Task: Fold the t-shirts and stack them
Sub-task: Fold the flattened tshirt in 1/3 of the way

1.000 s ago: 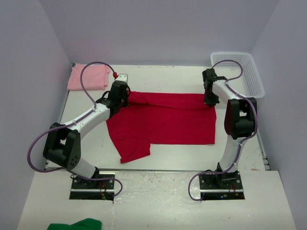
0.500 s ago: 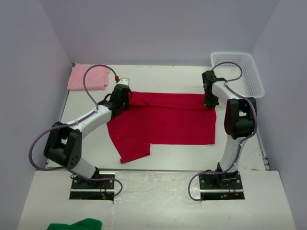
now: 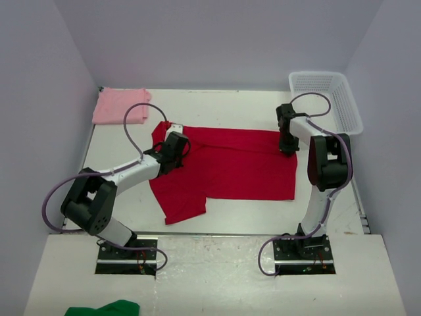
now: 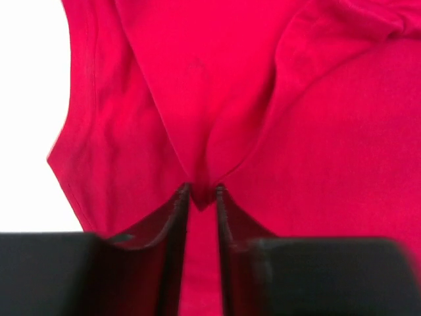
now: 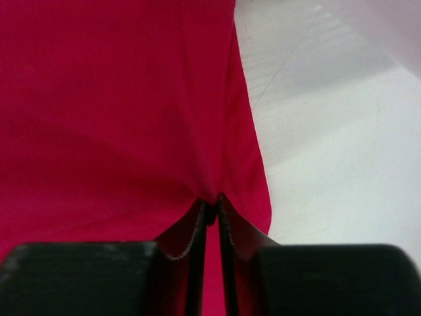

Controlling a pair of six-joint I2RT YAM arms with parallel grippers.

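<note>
A scrap of green cloth (image 3: 105,308) lies nearest, behind my bases. Beyond them, on the white table (image 3: 250,214), the bright crimson red soft t-shirt (image 3: 230,164) lies spread between my arms. My left gripper (image 4: 200,191) is clamped on a raised fold near its far left corner, where the cloth bunches. My right gripper (image 5: 212,201) pinches the shirt's far right edge, with table surface just beside it. At the far left lies the pale pink t-shirt (image 3: 118,105), folded to a small rectangle, well apart from the red one. The white mesh plastic basket (image 3: 345,105) sits far right.
</note>
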